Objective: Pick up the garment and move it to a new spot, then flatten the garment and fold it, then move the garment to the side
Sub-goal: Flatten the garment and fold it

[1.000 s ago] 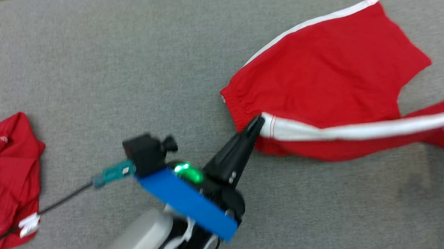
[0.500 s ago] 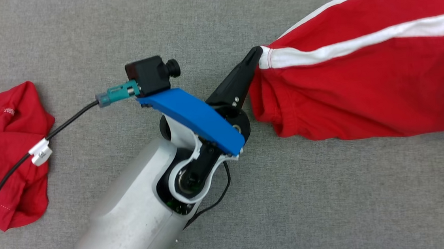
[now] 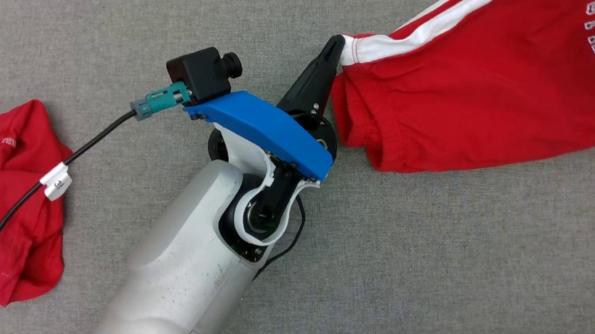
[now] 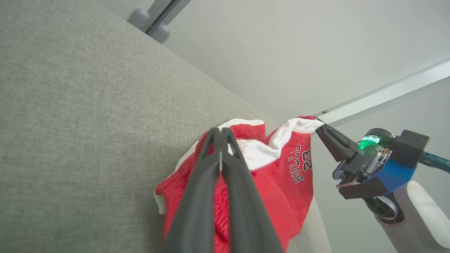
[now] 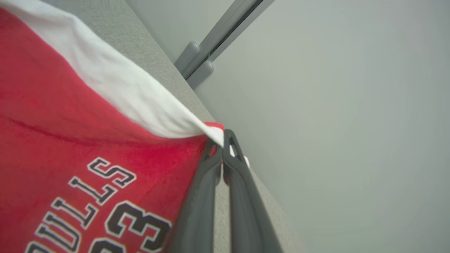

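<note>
Item: red Bulls shorts (image 3: pixel 481 78), over the grey table (image 3: pixel 442 256). My left hand (image 3: pixel 340 44) is clamped on one white-striped corner. My right hand (image 5: pixel 223 144) is clamped on another.

The garment (image 3: pixel 483 94) is red, with a white side stripe and outlined lettering that reads BULLS 23. The left gripper (image 3: pixel 339 41) pinches one white-trimmed corner and the right gripper (image 4: pixel 320 127) pinches another. The striped edge stretches between them, and the red cloth sags in folds below it, over the grey bench (image 3: pixel 442 256).
</note>
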Available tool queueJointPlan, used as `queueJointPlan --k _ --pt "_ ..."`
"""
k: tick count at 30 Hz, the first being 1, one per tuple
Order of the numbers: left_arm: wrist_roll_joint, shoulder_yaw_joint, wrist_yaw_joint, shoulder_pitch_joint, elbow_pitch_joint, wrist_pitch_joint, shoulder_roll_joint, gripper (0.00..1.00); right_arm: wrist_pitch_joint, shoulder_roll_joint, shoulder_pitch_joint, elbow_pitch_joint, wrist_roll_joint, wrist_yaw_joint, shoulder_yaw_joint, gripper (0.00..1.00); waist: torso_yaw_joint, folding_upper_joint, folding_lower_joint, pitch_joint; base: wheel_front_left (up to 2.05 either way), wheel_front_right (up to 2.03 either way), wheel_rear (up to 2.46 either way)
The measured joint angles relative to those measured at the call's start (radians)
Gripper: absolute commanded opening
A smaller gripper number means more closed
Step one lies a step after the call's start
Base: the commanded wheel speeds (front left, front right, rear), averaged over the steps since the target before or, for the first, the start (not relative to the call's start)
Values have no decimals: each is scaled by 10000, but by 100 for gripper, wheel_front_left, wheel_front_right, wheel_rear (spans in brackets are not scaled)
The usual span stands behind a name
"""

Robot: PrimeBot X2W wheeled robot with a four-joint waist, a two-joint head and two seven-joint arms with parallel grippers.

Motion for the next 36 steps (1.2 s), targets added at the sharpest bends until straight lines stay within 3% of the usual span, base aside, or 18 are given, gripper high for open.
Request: queueJointPlan --k 1,2,4,8,12,18,22,25,30,36 --pt "54 -2 -36 0 59 -52 -13 7 -203 150 -206 215 -52 -2 128 100 -9 0 -1 -11 0 0 0" --pt "67 -19 -40 -2 127 -67 -13 30 -454 320 -352 387 -52 0 247 100 -19 0 0 -28 0 0 0" --pt "213 -75 -58 -7 245 -150 -12 100 -754 667 -500 792 29 0 397 100 -48 0 0 -76 0 0 0" --pt "589 -148 -29 -7 410 -552 65 100 -1555 1039 -503 1244 -61 0 263 100 -119 0 0 -223 0 0 0" --pt "1488 -301 -10 154 196 -1463 443 100 -1994 1831 522 1446 458 -4 -922 100 -196 0 -2 -499 0 0 0" --pt "3714 59 1072 1414 -965 -2205 1126 100 -1457 3055 2828 1463 1365 -4 -2824 100 -333 -1 -3 -968 0 0 0" --pt "5919 1160 1778 2721 -2523 -2228 1057 100 -757 3440 3533 1427 1630 -6 -3919 100 -128 -3 -3 -1093 0 0 0" --pt "7306 1668 2000 3861 -3396 -2226 792 100 -169 3613 3711 1499 1682 -6 -4529 100 137 -3 -3 -1115 0 0 0" --pt "8930 1998 1887 5196 -4301 -2228 199 100 731 3501 3694 2019 1507 -6 -5461 100 692 -3 -2 -1084 0 0 0" --pt "10119 2084 1565 5967 -4660 -2228 -293 100 1611 3258 3535 2738 1145 -6 -6203 100 1341 -3 -2 -940 0 0 0"
